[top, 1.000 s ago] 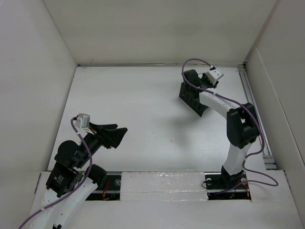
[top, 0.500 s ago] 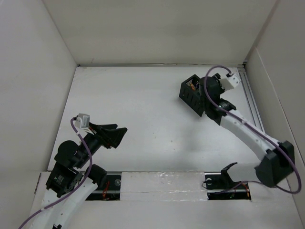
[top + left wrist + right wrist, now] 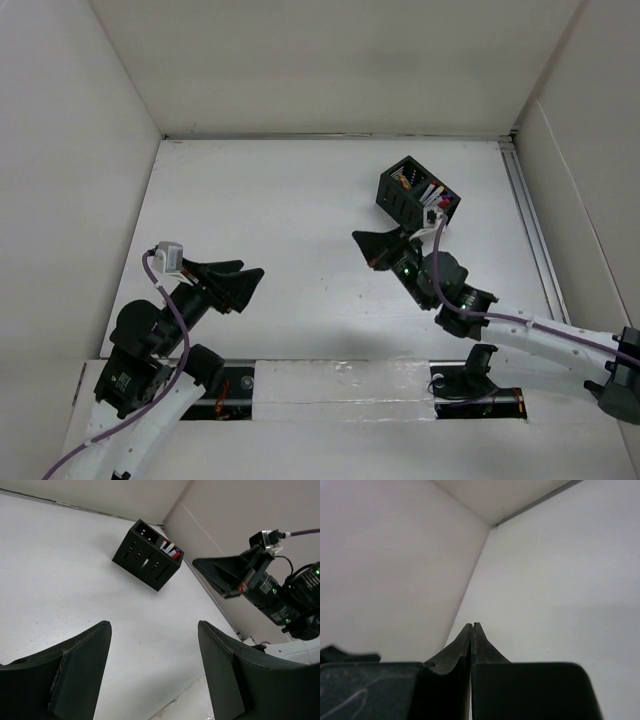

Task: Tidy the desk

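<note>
The desk [image 3: 280, 210] is a flat white tabletop between white panel walls, with a thin metal rail [image 3: 528, 215] along its right side. My left gripper [image 3: 252, 283] is open and empty, held low over the near left of the desk; its two fingers [image 3: 82, 672] stand wide apart in the left wrist view. My right gripper [image 3: 360, 240] is shut and empty, pointing left just in front of the black organizer box [image 3: 412, 198]. In the right wrist view its gripper [image 3: 472, 626] has the jaws pressed together over bare desk [image 3: 560, 575].
The black two-compartment organizer box stands at the back right and holds several pens and small items [image 3: 432, 196]; it also shows in the left wrist view [image 3: 147, 555]. The right arm [image 3: 520, 335] lies low across the near right. White walls [image 3: 60, 180] enclose the desk.
My right arm has swung down and back from above the organizer box to the near right, so the box's contents now show. The left arm has barely moved.
</note>
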Available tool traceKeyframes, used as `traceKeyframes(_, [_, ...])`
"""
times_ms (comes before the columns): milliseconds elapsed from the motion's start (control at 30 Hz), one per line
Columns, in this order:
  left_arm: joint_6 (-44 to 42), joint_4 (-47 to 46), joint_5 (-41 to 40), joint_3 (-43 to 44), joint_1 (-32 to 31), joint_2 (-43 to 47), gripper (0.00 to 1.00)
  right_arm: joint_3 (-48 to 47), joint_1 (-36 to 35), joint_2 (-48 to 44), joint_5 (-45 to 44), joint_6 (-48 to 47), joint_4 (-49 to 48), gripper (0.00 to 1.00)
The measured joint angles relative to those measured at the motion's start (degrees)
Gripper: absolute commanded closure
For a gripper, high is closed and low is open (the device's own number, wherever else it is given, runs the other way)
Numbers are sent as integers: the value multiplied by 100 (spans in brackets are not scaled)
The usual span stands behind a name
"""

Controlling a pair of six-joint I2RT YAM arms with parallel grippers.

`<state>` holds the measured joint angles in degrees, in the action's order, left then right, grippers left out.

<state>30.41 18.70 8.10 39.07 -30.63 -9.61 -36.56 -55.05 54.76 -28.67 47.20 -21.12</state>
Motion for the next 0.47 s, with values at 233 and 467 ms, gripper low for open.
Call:
traceKeyframes(233, [-26, -2, 7, 0, 0, 63, 35, 428, -1180, -374, -144, 24, 20, 100])
traceKeyframes(467, [-122, -46, 157, -9, 0, 151, 38, 466, -1755, -682, -437, -90, 55, 100])
